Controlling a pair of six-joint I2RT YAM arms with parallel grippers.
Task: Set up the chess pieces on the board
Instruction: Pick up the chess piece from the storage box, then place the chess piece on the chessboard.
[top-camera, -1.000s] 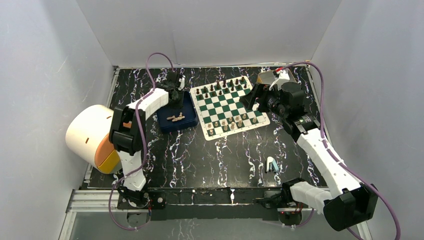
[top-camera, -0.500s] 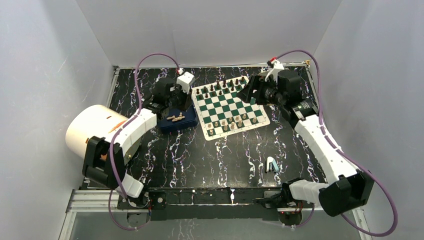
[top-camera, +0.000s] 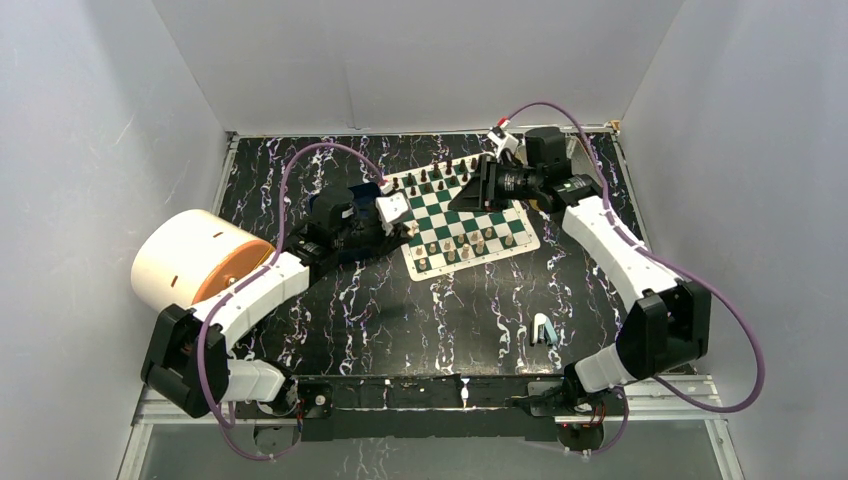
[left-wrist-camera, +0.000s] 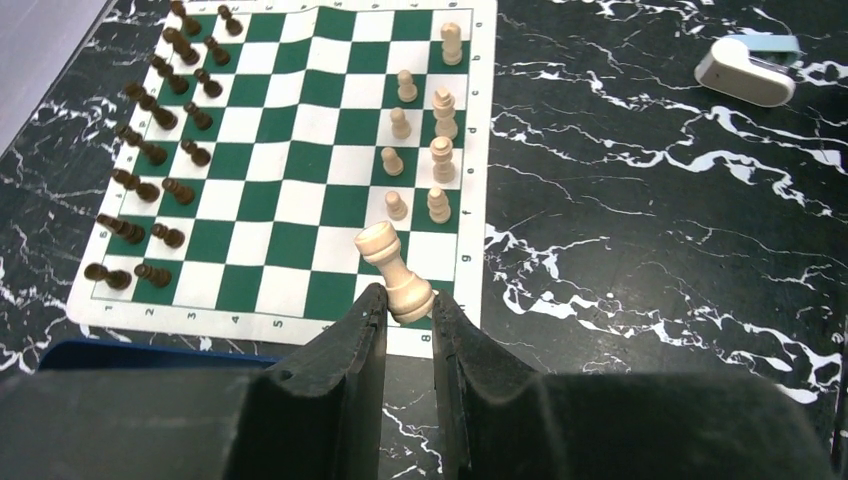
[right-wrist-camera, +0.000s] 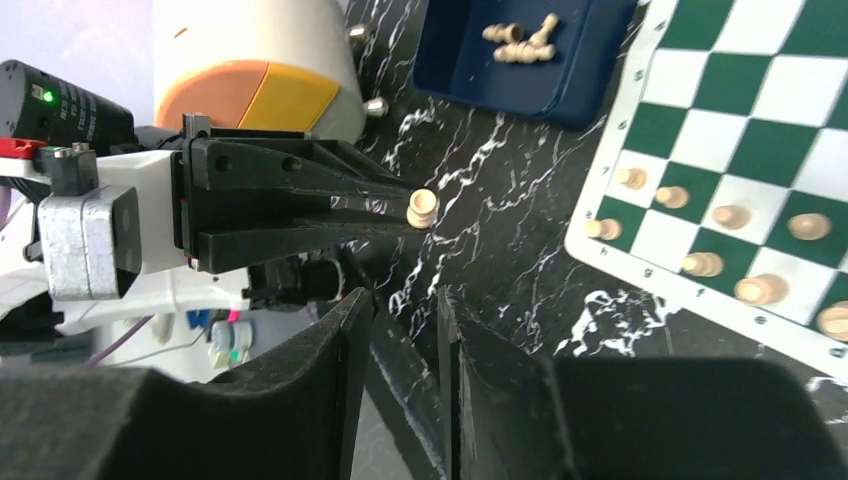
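The board (left-wrist-camera: 290, 200) carries dark pieces (left-wrist-camera: 150, 150) along its left side and several cream chess pieces (left-wrist-camera: 440, 150) along its right side in the left wrist view. My left gripper (left-wrist-camera: 405, 300) is shut on the base of a cream chess piece (left-wrist-camera: 390, 265), which tilts over the board's near right corner square. From above, that gripper (top-camera: 410, 228) sits at the board's (top-camera: 447, 215) near left corner. My right gripper (top-camera: 462, 195) hovers over the board, pointing left. Its jaws stand a narrow gap apart with nothing between them (right-wrist-camera: 405, 310).
A blue tray (right-wrist-camera: 590, 80) left of the board holds several loose cream pieces (right-wrist-camera: 520, 40). A big white cylinder with an orange face (top-camera: 190, 265) lies at the far left. A small white and teal gadget (top-camera: 542, 330) lies on the black marbled table near the front right.
My left arm swung from the blue tray to the board's near left corner with the cream piece. My right arm moved further left and turned over the board, its jaws narrowing from wide.
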